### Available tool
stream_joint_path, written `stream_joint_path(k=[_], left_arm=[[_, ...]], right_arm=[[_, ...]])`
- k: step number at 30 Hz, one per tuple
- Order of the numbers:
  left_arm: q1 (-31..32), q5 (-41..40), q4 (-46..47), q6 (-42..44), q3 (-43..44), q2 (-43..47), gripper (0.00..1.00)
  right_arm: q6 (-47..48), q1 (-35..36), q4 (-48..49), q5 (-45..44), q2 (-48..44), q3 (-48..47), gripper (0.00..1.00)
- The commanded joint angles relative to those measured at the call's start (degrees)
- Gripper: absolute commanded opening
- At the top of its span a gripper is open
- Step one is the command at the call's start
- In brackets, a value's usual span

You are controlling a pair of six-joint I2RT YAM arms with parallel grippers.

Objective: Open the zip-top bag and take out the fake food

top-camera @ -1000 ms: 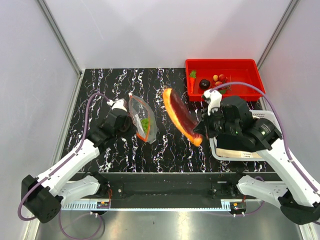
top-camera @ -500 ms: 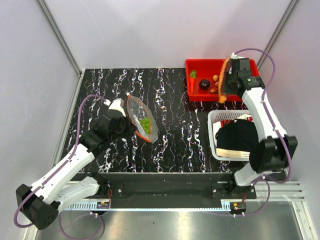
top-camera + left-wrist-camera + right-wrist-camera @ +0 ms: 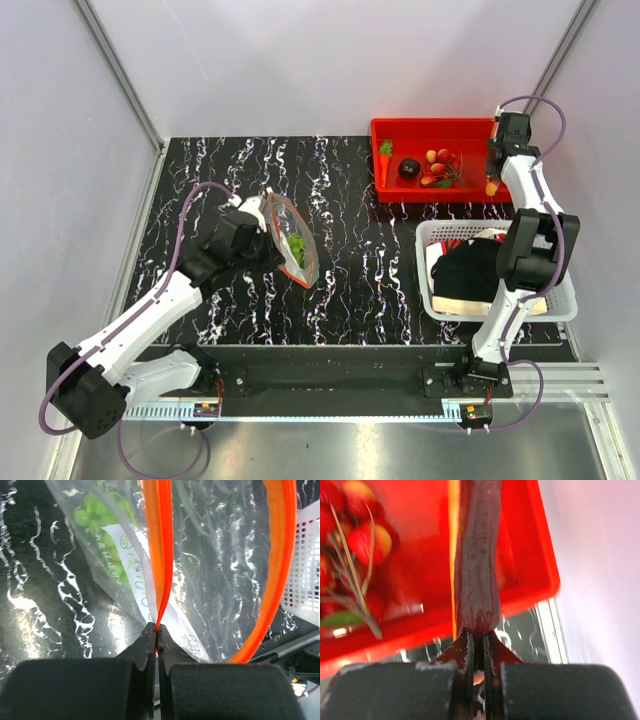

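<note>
The zip-top bag (image 3: pixel 290 240) is held up over the table's left-middle with its mouth open. My left gripper (image 3: pixel 256 243) is shut on one side of its orange zip strip (image 3: pixel 159 555). Green grapes and a white label lie inside. My right gripper (image 3: pixel 497 160) is shut on a long dark red piece with an orange edge (image 3: pixel 477 555), over the right end of the red tray (image 3: pixel 440 128). In the tray lie the carrot (image 3: pixel 384 158), the dark purple piece (image 3: pixel 408 168) and the red tomatoes (image 3: pixel 438 160), which also show in the right wrist view (image 3: pixel 365 540).
A white mesh basket (image 3: pixel 560 300) with a black item (image 3: pixel 470 275) stands at the right, just in front of the red tray; its wall shows in the left wrist view (image 3: pixel 305 555). The right wall is close to my right gripper.
My right arm has swung from the table's middle to the red tray's right end, carrying the dark red piece. My left gripper has shifted the bag slightly right.
</note>
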State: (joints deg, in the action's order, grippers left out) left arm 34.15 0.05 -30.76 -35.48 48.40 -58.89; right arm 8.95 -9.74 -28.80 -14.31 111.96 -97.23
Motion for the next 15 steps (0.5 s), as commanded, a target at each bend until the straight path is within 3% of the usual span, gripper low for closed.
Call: stream_joint_path(k=[1, 8, 10, 11, 13, 14, 15], left_arm=[[-0.31, 3.55, 2.02, 1.65, 4.15, -2.45, 0.00], [-0.49, 3.72, 3.17, 0.15, 3.98, -2.28, 0.00], [-0.49, 4.16, 3.17, 0.24, 4.07, -2.19, 0.00], [-0.58, 4.34, 3.17, 0.24, 4.07, -2.10, 0.00], [-0.58, 5.04, 3.34, 0.24, 4.16, -1.66, 0.00], [-0.58, 5.57, 3.43, 0.24, 4.07, -1.49, 0.00], [-0.58, 5.92, 3.78, 0.24, 4.24, -1.23, 0.00]], right_arm=[[3.53, 0.33, 6.65, 2.87, 4.31, -5.51, 0.00], [-0.33, 0.25, 6.56, 7.10, 10.11, -8.32, 0.00], [-1.21, 0.25, 6.12, 8.06, 10.91, -8.94, 0.10], [-2.09, 0.25, 5.77, 8.85, 11.34, -9.64, 0.23], [-2.88, 0.25, 4.72, 11.48, 11.96, -10.52, 0.33], [-4.28, 0.25, 3.84, 11.75, 12.66, -12.09, 0.44], [-4.81, 0.25, 1.05, 11.76, 13.19, -13.24, 0.46]])
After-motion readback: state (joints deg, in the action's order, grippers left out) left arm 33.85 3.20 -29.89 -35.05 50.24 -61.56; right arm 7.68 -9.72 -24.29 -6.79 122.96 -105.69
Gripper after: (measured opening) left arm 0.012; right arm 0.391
